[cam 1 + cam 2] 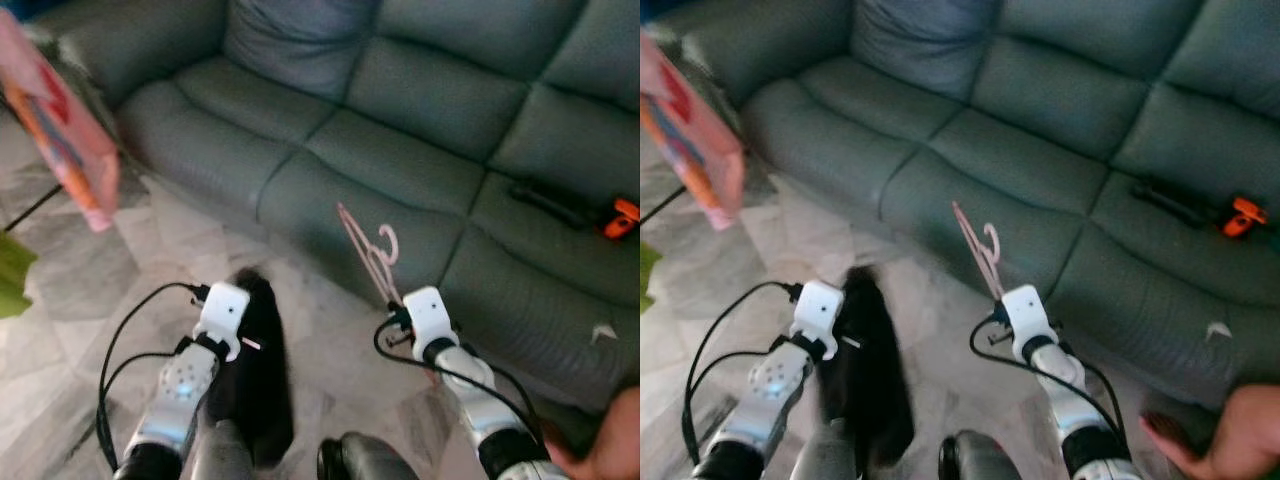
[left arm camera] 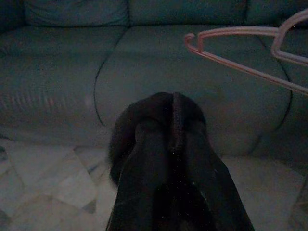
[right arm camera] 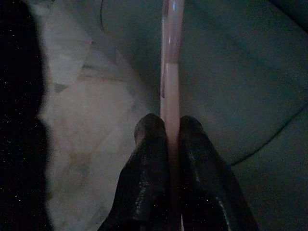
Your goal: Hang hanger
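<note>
Right gripper (image 3: 169,132) clamped tight on the pink hanger (image 1: 368,250), fingers (image 3: 150,144) pinching a thin bar of its frame. Hanger held up in the air in front of the green sofa (image 1: 420,150), above the tiled floor (image 1: 150,250). We judge it light, stiff plastic, a bit slippery, thin enough to twist in the pinch; the bar grip looks fine, leaves the hook free. Long axis runs from the gripper up and far-left, hook at the far end curling right. Left gripper (image 2: 166,115) closed on a black cloth. We see no rail yet
</note>
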Motion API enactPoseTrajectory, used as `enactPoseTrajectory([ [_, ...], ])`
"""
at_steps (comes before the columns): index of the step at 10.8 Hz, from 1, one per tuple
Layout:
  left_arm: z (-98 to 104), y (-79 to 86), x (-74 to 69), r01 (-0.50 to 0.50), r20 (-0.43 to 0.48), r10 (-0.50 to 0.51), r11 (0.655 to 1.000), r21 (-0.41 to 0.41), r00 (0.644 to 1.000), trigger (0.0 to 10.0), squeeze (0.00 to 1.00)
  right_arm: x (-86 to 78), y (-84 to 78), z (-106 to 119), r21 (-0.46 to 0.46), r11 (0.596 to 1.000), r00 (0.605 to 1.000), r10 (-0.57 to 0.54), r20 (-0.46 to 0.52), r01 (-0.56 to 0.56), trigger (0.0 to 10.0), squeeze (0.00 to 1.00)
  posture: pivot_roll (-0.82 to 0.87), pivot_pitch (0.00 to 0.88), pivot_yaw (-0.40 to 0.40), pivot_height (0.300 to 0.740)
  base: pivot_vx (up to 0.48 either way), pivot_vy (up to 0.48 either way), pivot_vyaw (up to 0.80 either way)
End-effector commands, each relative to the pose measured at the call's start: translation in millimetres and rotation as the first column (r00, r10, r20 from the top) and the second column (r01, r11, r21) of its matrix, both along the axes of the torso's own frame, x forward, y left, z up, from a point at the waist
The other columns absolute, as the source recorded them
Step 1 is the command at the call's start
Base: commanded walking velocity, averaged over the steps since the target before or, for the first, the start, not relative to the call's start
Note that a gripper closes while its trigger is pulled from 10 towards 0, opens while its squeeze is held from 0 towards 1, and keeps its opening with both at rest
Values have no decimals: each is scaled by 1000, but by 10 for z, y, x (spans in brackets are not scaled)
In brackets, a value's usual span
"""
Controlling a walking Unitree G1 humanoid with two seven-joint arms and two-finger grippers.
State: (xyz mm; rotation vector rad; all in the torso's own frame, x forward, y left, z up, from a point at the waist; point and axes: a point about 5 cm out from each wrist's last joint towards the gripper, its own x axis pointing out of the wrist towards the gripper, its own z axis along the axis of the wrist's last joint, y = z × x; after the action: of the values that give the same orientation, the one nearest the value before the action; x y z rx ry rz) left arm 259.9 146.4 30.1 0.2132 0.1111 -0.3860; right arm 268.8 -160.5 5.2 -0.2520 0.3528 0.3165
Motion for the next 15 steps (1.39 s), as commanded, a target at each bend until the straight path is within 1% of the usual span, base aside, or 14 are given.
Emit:
enactPoseTrajectory([
  [1, 63, -32, 16, 11, 34, -10, 1000, -17, 999, 10000, 0, -1, -26, 6, -7, 1000, 1000, -6, 3, 6, 10000, 0, 18, 130, -64, 740, 0, -300, 0],
  [3, 62, -38, 15, 11, 33, -11, 1000, -18, 999, 10000, 0, 0, -29, 8, -9, 1000, 1000, -4, 4, 4, 10000, 0, 18, 131, -66, 740, 0, -296, 0],
  [5, 54, -41, 8, 9, 31, -8, 1000, -19, 1000, 10000, 0, -2, -27, 5, -12, 1000, 1000, 3, 2, -3, 10000, 0, 22, 130, -72, 740, 0, 0, 0],
  [7, 52, -44, 9, 5, 31, -4, 1000, -20, 1000, 10000, 0, 10, -20, 12, -15, 1000, 1000, 9, 3, -9, 10000, 0, 22, 130, -74, 740, 0, -244, 0],
  [8, 47, -43, 11, 1, 27, -1, 1000, -18, 1000, 10000, 0, 13, -23, 15, -15, 1000, 1000, 8, 4, -8, 10000, 0, 20, 129, -74, 740, 0, 0, 0],
  [9, 38, -32, 20, 0, 24, 0, 1000, 2, 1000, 10000, 0, 13, -31, 18, -15, 1000, 1000, 8, 5, -8, 10000, 0, 18, 129, -75, 740, 0, 0, 0],
  [10, 44, 16, 35, 27, 44, -30, 997, 67, 999, 10000, 0, 3, -45, 17, -17, 1000, 1000, 10, 4, -10, 10000, 0, 19, 130, -76, 740, 0, 0, 0],
  [11, 146, 314, 193, -41, 122, 8, 960, 276, 992, 10000, 0, 4, -68, 39, -9, 1000, 1000, 22, 13, -22, 10000, 0, 26, 137, -78, 740, 0, 0, 0],
  [12, 277, 482, 308, -84, 174, 25, 936, 341, 984, 10000, 0, 48, -75, 109, 6, 999, 998, 45, 39, -45, 10000, 0, 26, 143, -77, 740, 0, 0, 0],
  [13, 228, 513, 255, 276, -60, -279, 854, 442, 958, 10000, 0, 137, -121, 229, -18, 997, 994, 78, 80, -77, 10000, 0, 21, 149, -80, 740, 0, 0, 0],
  [14, 53, 677, 191, 409, -284, -297, 715, 566, 912, 10000, 0, 184, -168, 266, -41, 997, 993, 72, 89, -68, 10000, 0, 30, 148, -79, 740, 0, 0, 0],
  [15, -30, 937, 176, 439, -410, -206, 639, 631, 889, 10000, 0, 225, -198, 287, -42, 998, 994, 54, 94, -50, 10000, 0, 27, 143, -71, 740, 0, 0, 0],
])
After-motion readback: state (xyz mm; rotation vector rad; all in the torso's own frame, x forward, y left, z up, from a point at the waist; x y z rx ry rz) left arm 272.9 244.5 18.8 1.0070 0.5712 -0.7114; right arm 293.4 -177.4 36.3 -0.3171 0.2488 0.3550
